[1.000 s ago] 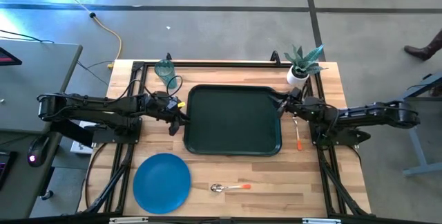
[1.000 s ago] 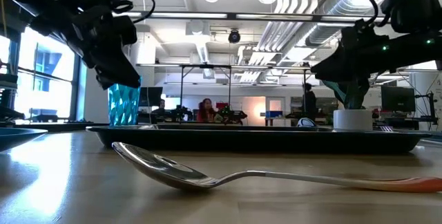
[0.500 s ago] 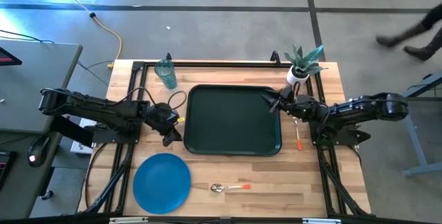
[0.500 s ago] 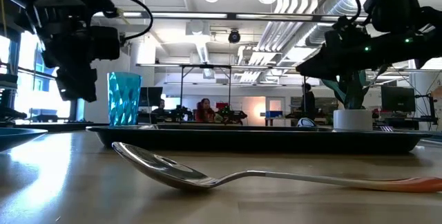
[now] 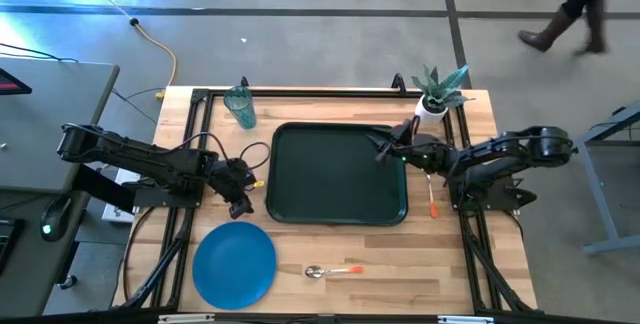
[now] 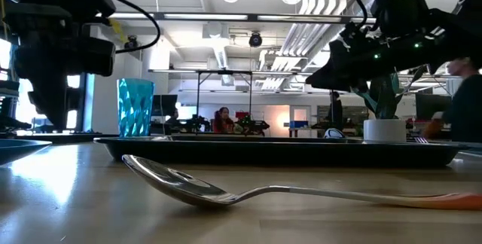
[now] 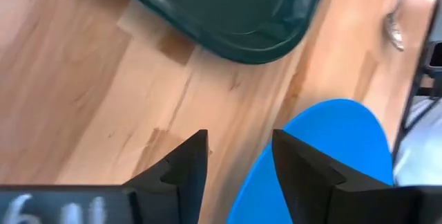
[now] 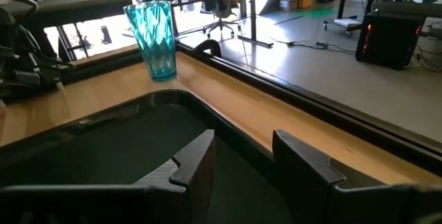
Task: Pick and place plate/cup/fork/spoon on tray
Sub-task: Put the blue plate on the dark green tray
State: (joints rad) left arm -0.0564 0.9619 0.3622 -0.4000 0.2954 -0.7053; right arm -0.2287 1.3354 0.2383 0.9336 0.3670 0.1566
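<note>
The dark green tray (image 5: 340, 176) lies mid-table. The blue plate (image 5: 234, 264) lies flat at the near left, and the spoon (image 5: 330, 271) lies to its right. The fork (image 5: 431, 192) lies beside the tray's right rim. The teal cup (image 5: 240, 107) stands upright at the far left. My left gripper (image 5: 243, 202) is open and empty between the tray's near left corner and the plate (image 7: 324, 155). My right gripper (image 5: 378, 149) is open and empty over the tray's far right part, pointing toward the cup (image 8: 155, 39).
A white pot with a green plant (image 5: 438, 92) stands at the far right corner, behind my right arm. Black frame rails run along the table's left, right and far sides. A person walks on the floor (image 5: 560, 24) beyond the table's far right.
My left gripper has drawn away from the tray's left rim, toward the table's near edge and the plate. My right gripper has gone toward the table's left, from the tray's right rim to over the tray. Nothing on the table has moved.
</note>
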